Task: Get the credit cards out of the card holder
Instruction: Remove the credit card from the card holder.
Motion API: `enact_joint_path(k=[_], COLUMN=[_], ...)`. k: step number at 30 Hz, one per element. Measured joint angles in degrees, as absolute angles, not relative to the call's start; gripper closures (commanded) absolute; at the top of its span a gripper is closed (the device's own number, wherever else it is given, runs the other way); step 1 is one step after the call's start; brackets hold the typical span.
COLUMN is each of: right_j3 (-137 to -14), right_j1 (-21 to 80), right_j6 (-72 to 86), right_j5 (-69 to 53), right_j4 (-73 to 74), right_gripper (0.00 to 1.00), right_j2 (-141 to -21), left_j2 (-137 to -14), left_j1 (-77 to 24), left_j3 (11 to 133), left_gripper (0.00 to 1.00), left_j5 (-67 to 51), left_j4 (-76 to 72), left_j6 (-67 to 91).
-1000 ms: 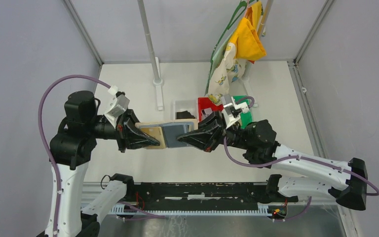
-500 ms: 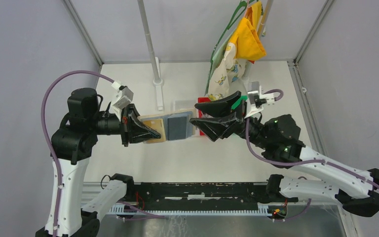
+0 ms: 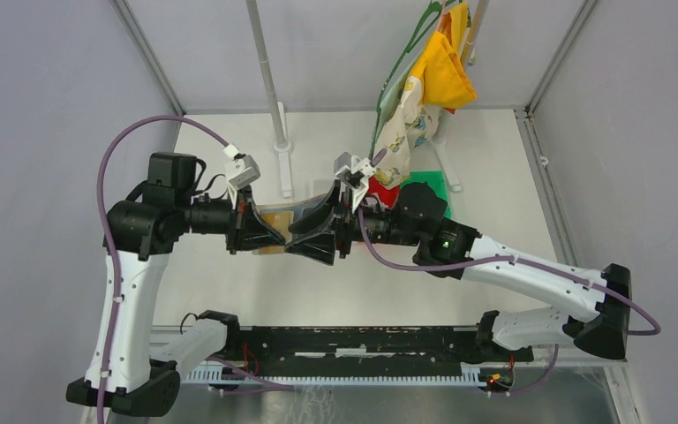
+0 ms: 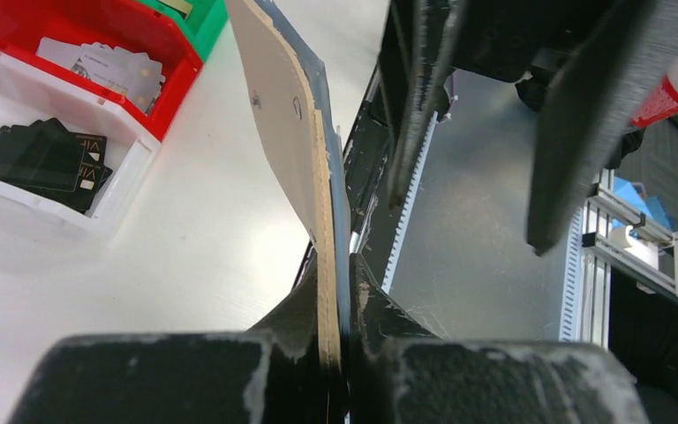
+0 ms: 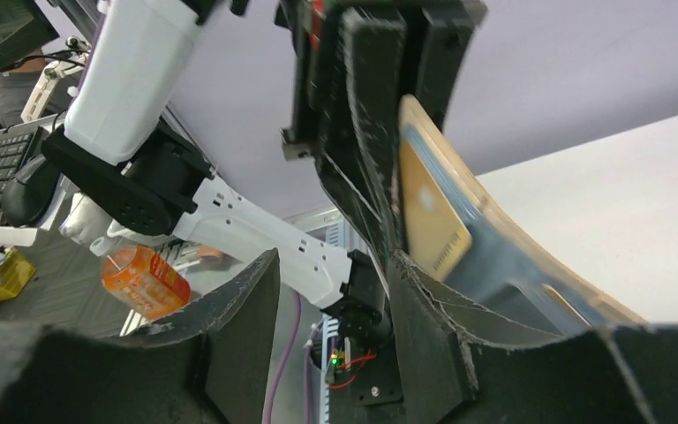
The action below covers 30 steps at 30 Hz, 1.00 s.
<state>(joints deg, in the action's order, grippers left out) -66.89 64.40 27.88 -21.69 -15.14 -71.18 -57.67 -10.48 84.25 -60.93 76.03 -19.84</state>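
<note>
The right gripper [image 5: 334, 265], which a moment ago was hanging over the red bin [image 4: 169, 55] beyond the card holder [image 4: 291, 132], is now coming back to the holder's free end with its jaws apart and empty; the holder is standing just beside its fingers, not yet between them. The left gripper [image 4: 337, 272] is keeping the holder clamped by the other end, on edge in the air. Pale credit cards [image 4: 97, 60] are lying in that bin, so I judge the next pull is being prepared.
</note>
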Motion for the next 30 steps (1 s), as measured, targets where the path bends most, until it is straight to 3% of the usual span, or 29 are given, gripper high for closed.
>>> enact_joint_path(k=[6, 13, 22, 30], right_j3=[-64.58, -61.78, -60.71, -59.20], right_j1=[63.33, 61.65, 61.45, 61.43], right_j6=[30.09, 32.23, 34.94, 38.30], right_j5=[-23.05, -23.35, -25.02, -26.57], right_j4=[-15.27, -17.28, -20.73, -25.47], right_gripper=[0.51, 0.51, 0.52, 0.59], right_j2=[-70.06, -68.25, -70.72, -72.75], left_j2=[-56.29, -57.23, -57.65, -57.76], left_j1=[-10.48, -10.48, -10.48, -10.48], left_j3=[85.95, 87.39, 88.25, 88.25], left_gripper=[0.98, 0.90, 0.90, 0.89], left_j5=[-60.97, -61.89, -63.35, -63.57], left_j4=[79.48, 82.50, 82.65, 82.61], left_j6=[-23.46, -25.32, -25.30, -25.26])
